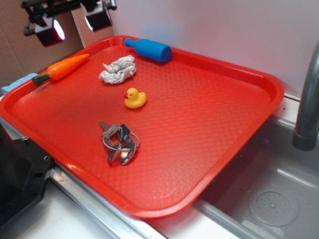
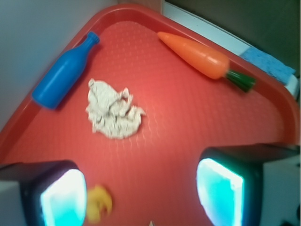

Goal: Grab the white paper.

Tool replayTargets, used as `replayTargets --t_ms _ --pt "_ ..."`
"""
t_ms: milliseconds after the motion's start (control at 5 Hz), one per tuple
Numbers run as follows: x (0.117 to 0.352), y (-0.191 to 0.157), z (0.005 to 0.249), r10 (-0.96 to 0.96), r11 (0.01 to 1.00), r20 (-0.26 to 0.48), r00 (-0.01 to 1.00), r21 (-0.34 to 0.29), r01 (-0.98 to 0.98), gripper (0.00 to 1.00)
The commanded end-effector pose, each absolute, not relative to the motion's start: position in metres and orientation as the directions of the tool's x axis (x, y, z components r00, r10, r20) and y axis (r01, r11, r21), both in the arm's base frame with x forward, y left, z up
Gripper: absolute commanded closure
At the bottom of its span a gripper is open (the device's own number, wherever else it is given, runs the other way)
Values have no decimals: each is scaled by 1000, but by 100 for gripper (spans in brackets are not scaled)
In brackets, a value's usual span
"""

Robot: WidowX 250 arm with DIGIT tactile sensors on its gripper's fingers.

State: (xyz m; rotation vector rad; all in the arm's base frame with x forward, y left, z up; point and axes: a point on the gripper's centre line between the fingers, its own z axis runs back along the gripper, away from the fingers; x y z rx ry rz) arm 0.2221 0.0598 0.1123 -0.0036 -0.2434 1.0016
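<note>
We have not yet grabbed anything. Our gripper (image 1: 74, 25) hangs high over the far corner of the red tray (image 1: 239, 124) with its jaws spread wide and nothing between them. In the wrist view the two glowing fingertips (image 2: 63, 197) frame the bottom of the picture well apart, with bare tray showing in the gap.

The white paper (image 2: 113, 112), a crumpled wad, lies flat on the tray ahead of our fingers and a little toward the left one, clear of everything around it. A blue toy bottle (image 2: 63, 70) lies just beyond it against the tray's rim, and a toy carrot (image 2: 200, 56) lies further ahead toward the right finger. The yellow rubber duck (image 1: 134, 98) sits close beneath the left fingertip, on the near side of the paper, and a bunch of keys (image 1: 119, 143) lies behind us, well away.

By our reckoning the whole task is left: bring the hand over the wad, lower, close and lift. The duck seems far enough off not to be caught.

Several things are hard to read. The gripper is cut by the top edge of the exterior view, so we cannot see the arm. In the wrist view the duck is a blurred yellow patch half hidden behind the fingertip, and only the tip of a key is seen, at the bottom edge. How high the fingers are above the tray we can tell only roughly.
</note>
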Motion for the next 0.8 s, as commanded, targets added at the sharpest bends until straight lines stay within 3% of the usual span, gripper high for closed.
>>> replayTargets --t_ms 0,200,600 --pt "266 83 82 838 522 262 478 -133 -842 0" --pt "278 91 63 843 515 262 470 -138 -846 0" --pt "287 100 39 848 489 281 450 -86 -868 0"
